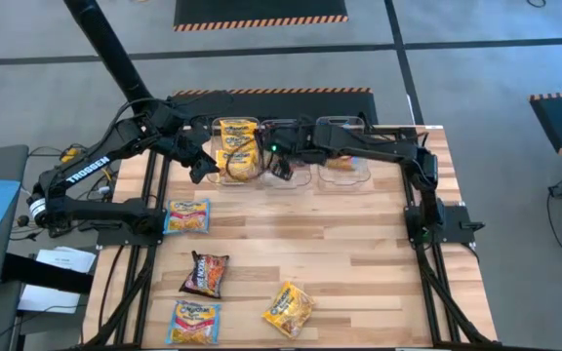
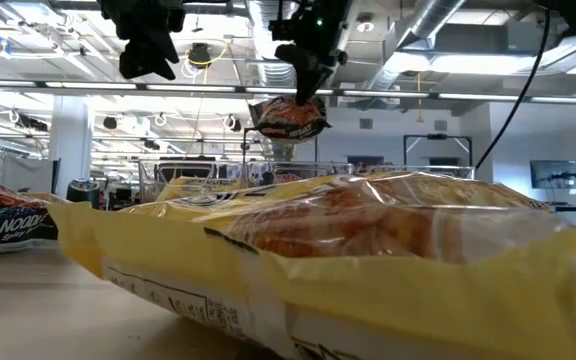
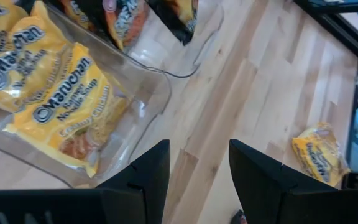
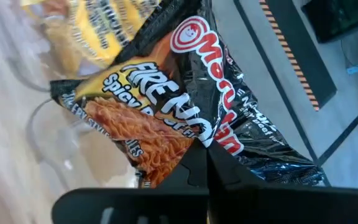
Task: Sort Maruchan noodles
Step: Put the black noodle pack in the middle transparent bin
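Here, reading from left to right across the far edge of the table (image 1: 359,244), the left gripper (image 1: 199,172) is held just left of the leftmost clear bin (image 1: 259,161), with its fingers (image 3: 149,171) parted to a middling gap and nothing between them. That bin is already filled with yellow packets (image 3: 73,112). Next to it, above the middle bin (image 1: 296,177), the right gripper (image 2: 306,88) is pinched fully on the edge of a dark spicy packet (image 4: 185,118), which hangs clear of the bins in the low view. The step in hand is judged to be the drop of this dark packet into its own bin; it is best done by lowering the packet until its free edge sits inside the bin walls before the grip is released, so that the crinkly wrapper is not caught on the rim or tipped into the yellow bin. On the near half of the table, four packets are left unsorted: two light blue packets (image 1: 188,216), one dark packet (image 1: 206,275) and one yellow packet (image 1: 289,308).
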You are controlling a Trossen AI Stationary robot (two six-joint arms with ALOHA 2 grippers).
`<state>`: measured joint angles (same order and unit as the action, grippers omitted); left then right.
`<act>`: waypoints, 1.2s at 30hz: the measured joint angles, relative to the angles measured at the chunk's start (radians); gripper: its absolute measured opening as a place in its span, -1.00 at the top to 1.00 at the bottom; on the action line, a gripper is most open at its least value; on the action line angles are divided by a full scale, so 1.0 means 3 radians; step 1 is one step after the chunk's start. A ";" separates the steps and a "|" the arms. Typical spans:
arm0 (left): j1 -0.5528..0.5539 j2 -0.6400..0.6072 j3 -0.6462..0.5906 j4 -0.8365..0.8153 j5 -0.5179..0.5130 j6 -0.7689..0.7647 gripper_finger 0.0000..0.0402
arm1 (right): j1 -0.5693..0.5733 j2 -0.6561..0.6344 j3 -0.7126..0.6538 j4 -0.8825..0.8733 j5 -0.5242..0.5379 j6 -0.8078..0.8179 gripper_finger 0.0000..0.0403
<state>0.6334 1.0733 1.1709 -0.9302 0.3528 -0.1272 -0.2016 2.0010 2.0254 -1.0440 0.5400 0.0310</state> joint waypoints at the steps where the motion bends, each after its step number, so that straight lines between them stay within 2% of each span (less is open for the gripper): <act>1: 0.0000 0.0000 0.0000 0.0000 -0.0030 0.0000 0.25 | -0.0038 0.0000 -0.0002 0.0020 -0.0019 -0.0026 0.99; 6: 0.0001 0.0001 0.0000 0.0000 -0.0154 0.0043 0.25 | -0.0147 -0.0003 -0.0224 0.0172 -0.0071 -0.0045 0.99; 28: 0.0001 0.0001 0.0000 0.0003 -0.0169 0.0095 0.25 | -0.0200 0.0000 -0.0899 0.0613 -0.0256 0.0072 0.98; 36: 0.0001 0.0001 0.0000 0.0003 -0.0168 0.0093 0.25 | -0.0300 0.0000 -0.0932 0.0691 -0.0322 0.0046 0.78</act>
<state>0.6338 1.0737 1.1709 -0.9295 0.3023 -0.0994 -0.2918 2.0010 1.7458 -0.8365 0.4433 0.0447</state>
